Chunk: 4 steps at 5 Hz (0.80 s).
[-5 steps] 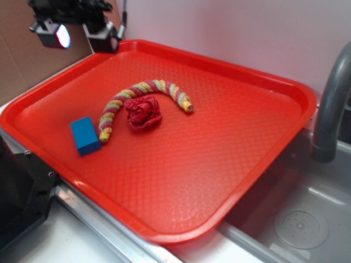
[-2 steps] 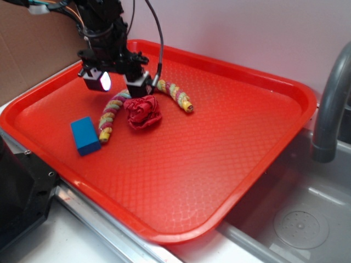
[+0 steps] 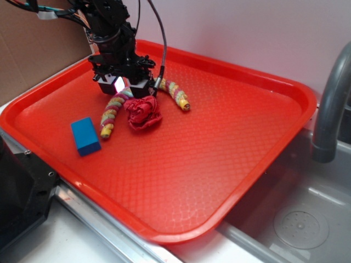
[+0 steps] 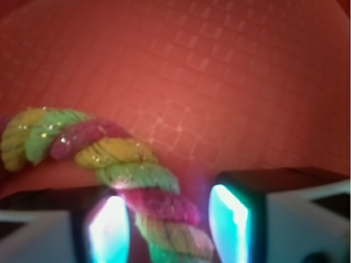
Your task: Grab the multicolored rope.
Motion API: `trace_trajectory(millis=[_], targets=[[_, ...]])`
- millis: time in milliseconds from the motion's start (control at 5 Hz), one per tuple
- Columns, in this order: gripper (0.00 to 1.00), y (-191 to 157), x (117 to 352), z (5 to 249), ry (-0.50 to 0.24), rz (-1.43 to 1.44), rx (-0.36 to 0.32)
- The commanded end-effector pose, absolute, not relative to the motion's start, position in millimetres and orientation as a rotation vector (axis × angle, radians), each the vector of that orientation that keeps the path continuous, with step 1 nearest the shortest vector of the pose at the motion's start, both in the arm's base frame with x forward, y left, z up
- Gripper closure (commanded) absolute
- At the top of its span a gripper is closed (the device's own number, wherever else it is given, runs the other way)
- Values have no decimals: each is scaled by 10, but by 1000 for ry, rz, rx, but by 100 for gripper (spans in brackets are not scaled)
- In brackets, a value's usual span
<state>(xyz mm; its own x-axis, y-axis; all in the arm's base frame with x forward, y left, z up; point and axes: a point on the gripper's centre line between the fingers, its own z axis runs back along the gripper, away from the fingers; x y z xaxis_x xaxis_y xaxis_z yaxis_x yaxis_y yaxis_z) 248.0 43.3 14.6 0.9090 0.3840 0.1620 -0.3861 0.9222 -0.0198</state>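
Observation:
The multicolored rope (image 3: 109, 113), twisted from pink, yellow and pale green strands, lies in an arch on the red tray (image 3: 236, 137). My gripper (image 3: 128, 86) is down over the top of that arch, which it hides in the exterior view. In the wrist view the rope (image 4: 137, 170) runs between my two lit fingers. My gripper (image 4: 167, 219) is open: the rope lies close to the left finger (image 4: 109, 227), and a gap shows before the right finger (image 4: 227, 216).
A wrinkly dark red cloth ball (image 3: 143, 112) lies inside the rope's arch, just in front of my gripper. A small blue block (image 3: 85, 135) sits to the left of the rope's near end. A grey faucet (image 3: 332, 104) and a sink (image 3: 299, 222) are to the right of the tray.
My gripper came from the tray's back left corner, moved right and down, and now straddles the rope's arch. The rope has shifted slightly; the ball and block have stayed put.

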Motion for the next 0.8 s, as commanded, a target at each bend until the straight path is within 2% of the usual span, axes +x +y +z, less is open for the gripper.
trace_trajectory(millis=[0,200,600], targets=[[100,448,2397,387,-137,355,36],[100,432,2383,770,-140,333,74],[100,221,2160,1662,-117,185,8]])
